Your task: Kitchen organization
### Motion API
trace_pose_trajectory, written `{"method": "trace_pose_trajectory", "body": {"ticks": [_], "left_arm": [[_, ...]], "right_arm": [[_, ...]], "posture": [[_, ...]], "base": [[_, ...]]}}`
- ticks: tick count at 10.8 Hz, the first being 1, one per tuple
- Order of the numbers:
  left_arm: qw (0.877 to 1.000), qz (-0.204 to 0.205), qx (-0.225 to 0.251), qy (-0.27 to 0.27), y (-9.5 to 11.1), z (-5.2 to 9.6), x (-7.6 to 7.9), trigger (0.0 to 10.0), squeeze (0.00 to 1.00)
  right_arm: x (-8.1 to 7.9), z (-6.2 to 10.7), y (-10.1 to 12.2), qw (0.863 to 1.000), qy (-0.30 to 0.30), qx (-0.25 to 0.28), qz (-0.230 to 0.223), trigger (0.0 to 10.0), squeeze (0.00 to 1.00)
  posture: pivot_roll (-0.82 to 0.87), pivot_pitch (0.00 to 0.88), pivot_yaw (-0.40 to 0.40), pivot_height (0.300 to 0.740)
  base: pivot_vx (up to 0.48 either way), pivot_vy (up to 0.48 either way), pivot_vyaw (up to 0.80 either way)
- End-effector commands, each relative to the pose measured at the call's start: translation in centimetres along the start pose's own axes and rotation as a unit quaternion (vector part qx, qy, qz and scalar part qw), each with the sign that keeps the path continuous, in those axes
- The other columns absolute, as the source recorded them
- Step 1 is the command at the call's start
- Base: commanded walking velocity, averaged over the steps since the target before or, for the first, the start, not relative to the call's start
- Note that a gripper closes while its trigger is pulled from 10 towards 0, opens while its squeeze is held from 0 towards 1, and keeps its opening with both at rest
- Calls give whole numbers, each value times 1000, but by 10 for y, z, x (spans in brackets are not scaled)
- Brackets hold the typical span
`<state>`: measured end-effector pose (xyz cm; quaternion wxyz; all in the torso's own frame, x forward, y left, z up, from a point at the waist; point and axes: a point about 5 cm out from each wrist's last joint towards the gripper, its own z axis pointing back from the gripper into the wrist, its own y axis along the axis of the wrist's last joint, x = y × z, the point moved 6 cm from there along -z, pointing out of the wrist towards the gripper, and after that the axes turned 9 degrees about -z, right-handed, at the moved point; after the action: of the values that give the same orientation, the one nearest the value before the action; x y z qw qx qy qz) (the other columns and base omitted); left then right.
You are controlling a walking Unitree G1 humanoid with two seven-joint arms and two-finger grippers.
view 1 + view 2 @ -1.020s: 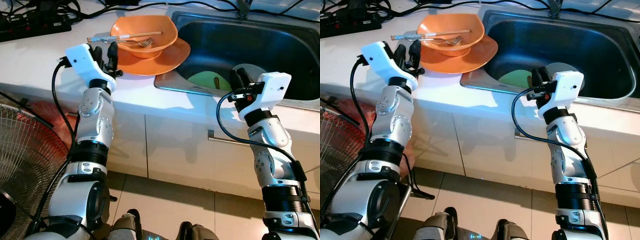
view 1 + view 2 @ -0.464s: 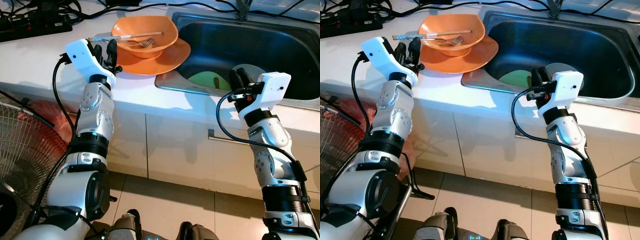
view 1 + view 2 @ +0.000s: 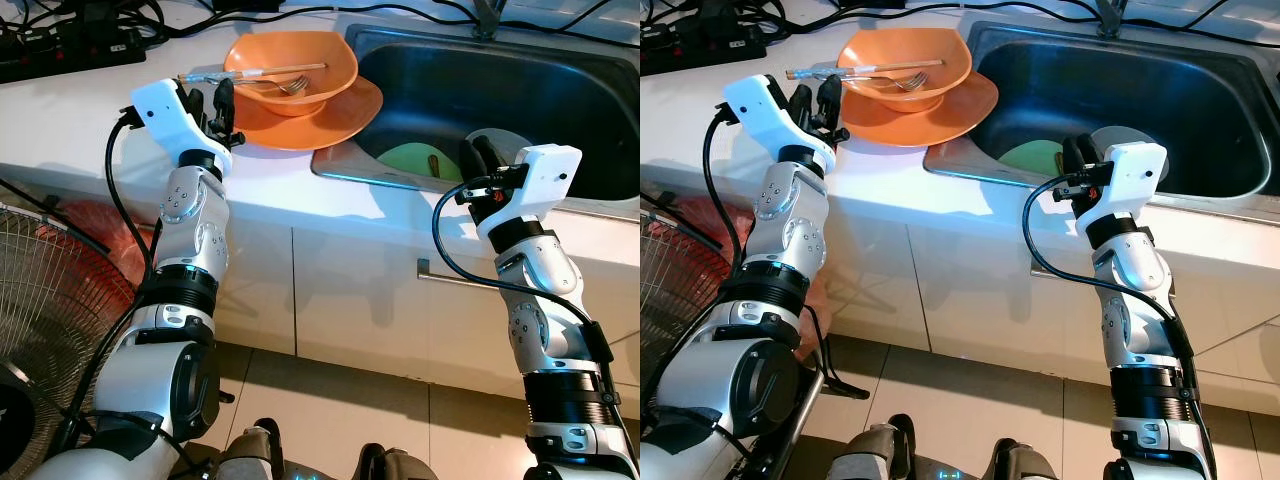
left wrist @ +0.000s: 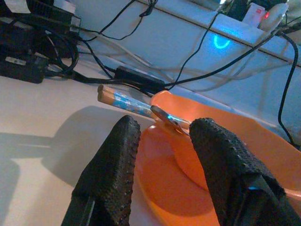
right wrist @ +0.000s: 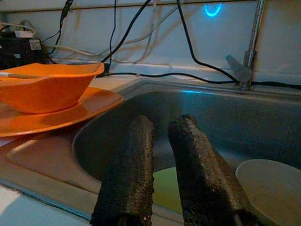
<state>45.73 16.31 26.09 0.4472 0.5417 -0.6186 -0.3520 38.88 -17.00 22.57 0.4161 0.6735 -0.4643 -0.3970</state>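
Note:
An orange bowl (image 3: 290, 68) sits on an orange plate (image 3: 300, 125) on the white counter, just left of the steel sink (image 3: 480, 90). A fork (image 3: 288, 87) and a wooden-handled utensil (image 3: 270, 72) lie across the bowl. My left gripper (image 3: 212, 100) is open at the plate's left edge, its fingers (image 4: 110, 165) aimed at the bowl and plate with the utensil handles at the fingertips. My right gripper (image 3: 478, 155) is shut and empty at the sink's front rim. Beyond it a green plate (image 3: 410, 160) and a grey plate (image 5: 270, 181) lie in the basin.
A power strip and tangled cables (image 3: 60, 45) run along the back of the counter. The faucet (image 5: 251, 42) stands behind the sink. A floor fan (image 3: 50, 300) is at my lower left. Cabinet doors with a bar handle (image 3: 450, 278) are below the counter.
My left gripper has stayed almost still at the plate's edge. The right arm has not moved.

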Motion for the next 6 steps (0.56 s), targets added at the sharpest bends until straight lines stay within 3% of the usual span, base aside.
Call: {"method": "trace_pose_trajectory", "body": {"ticks": [1, 3, 6], "left_arm": [[1000, -7, 4, -11, 4, -3, 6, 10000, 0], [1000, -13, 4, -14, 3, -3, 8, 10000, 0], [1000, -10, 7, -11, 5, -3, 7, 10000, 0]], "right_arm": [[1, 1, 1, 1000, -5, 3, -2, 10000, 0], [2, 1, 1, 1000, -8, 4, -3, 10000, 0], [2, 1, 1, 1000, -10, 5, -3, 10000, 0]], "posture": [[-15, 177, -24, 740], [-13, 178, -23, 740], [-13, 178, -23, 740]], "base": [[0, 0, 0], [0, 0, 0], [160, 0, 0]]}}
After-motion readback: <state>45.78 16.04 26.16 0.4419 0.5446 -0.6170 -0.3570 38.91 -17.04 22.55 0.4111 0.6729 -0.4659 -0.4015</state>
